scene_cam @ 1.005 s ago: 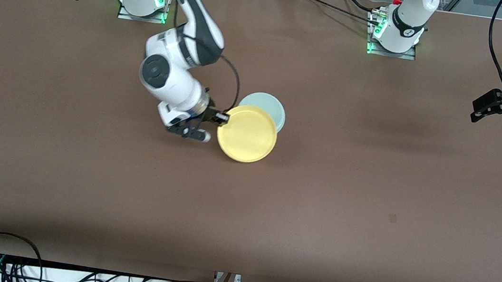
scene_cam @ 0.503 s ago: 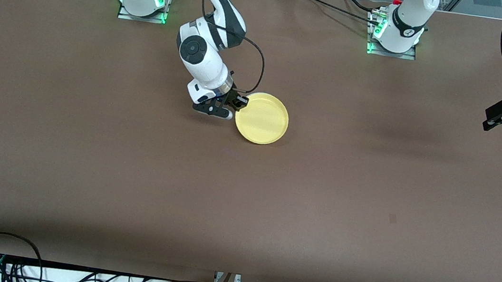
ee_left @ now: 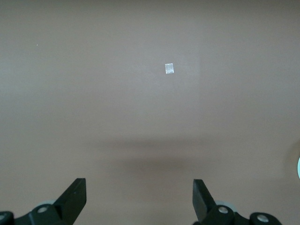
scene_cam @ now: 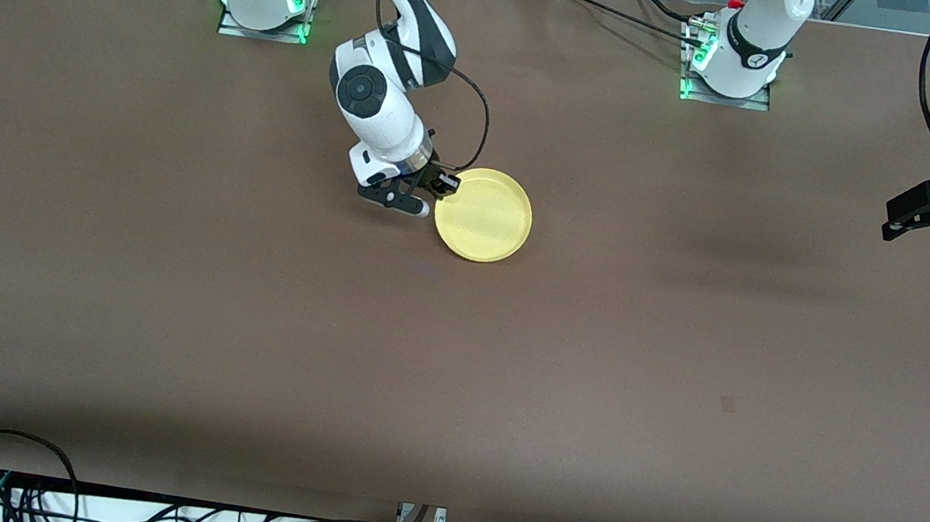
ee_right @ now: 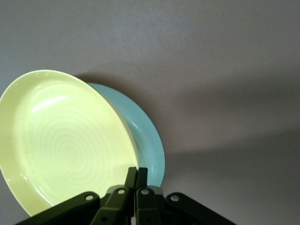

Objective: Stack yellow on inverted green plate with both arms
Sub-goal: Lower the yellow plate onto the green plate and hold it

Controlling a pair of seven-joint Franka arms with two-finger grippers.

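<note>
The yellow plate [scene_cam: 483, 226] is held by the right gripper [scene_cam: 438, 188] at the part of its rim nearest the right arm's base; the fingers are pinched close together on that rim. In the right wrist view the yellow plate [ee_right: 65, 145] sits right over the green plate [ee_right: 145, 140], of which only a pale crescent shows — whether the two are touching cannot be told. From the front view the green plate is hidden altogether.

The yellow plate is judged light, stiff and smooth, so a rim pinch is likely to let it tilt or slip; the raised rim is the only place to be gripped.

The left gripper [scene_cam: 910, 209] waits, spread wide and empty, over the left arm's end of the table [scene_cam: 682, 368] — a flat brown surface, with ample room around the plates.
</note>
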